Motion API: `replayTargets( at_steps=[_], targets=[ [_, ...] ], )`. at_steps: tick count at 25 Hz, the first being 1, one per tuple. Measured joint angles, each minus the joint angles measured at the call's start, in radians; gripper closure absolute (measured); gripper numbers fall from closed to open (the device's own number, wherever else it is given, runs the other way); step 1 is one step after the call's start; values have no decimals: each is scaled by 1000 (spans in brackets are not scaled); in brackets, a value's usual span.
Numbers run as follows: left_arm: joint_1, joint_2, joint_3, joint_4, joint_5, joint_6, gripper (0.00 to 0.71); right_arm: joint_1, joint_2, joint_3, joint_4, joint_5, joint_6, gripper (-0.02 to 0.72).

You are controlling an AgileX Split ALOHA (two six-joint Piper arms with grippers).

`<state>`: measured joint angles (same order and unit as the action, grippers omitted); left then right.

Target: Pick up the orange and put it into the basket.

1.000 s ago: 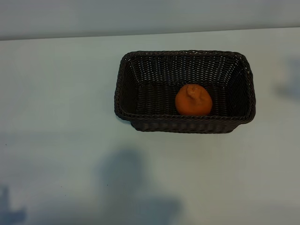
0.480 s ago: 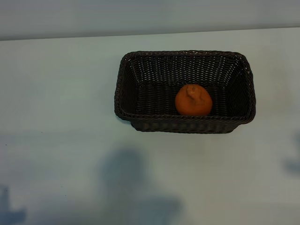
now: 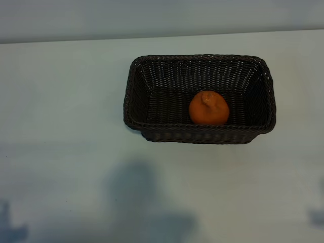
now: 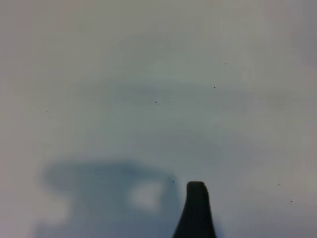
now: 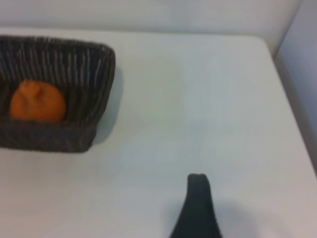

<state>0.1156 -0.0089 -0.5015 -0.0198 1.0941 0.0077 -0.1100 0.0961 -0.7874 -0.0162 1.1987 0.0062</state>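
The orange (image 3: 208, 108) lies inside the dark brown wicker basket (image 3: 132, 96), right of the basket's middle, stem nub up. Neither arm shows in the exterior view. The right wrist view has the orange (image 5: 37, 101) in the basket (image 5: 101, 74) well off to one side. Of my right gripper only one dark finger (image 5: 196, 208) shows, over bare table and away from the basket, with nothing against it. In the left wrist view a single dark finger (image 4: 196, 210) of my left gripper hangs over bare table, also with nothing in it. Both grippers stand open.
The pale table (image 3: 66, 126) stretches all round the basket. Its back edge meets a wall (image 3: 152, 17). The right wrist view shows the table's side edge and a wall (image 5: 303, 74) beyond it. Soft shadows lie along the table's near part (image 3: 136, 192).
A faint shadow at the exterior view's right edge has slid from beside the basket down to the near corner. The orange and the basket have not moved.
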Motion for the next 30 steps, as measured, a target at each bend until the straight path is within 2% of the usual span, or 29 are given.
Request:
replayTargets(
  at_steps=[7, 17, 30],
  targets=[
    [0, 0, 0, 0, 0, 0, 118, 0, -105, 153, 16, -40, 1, 155],
    [0, 0, 0, 0, 0, 0, 118, 0, -104, 294, 57, -103, 1, 155],
    [0, 0, 0, 0, 0, 0, 118, 0, -104, 300, 61, -127, 9, 155]
  ],
)
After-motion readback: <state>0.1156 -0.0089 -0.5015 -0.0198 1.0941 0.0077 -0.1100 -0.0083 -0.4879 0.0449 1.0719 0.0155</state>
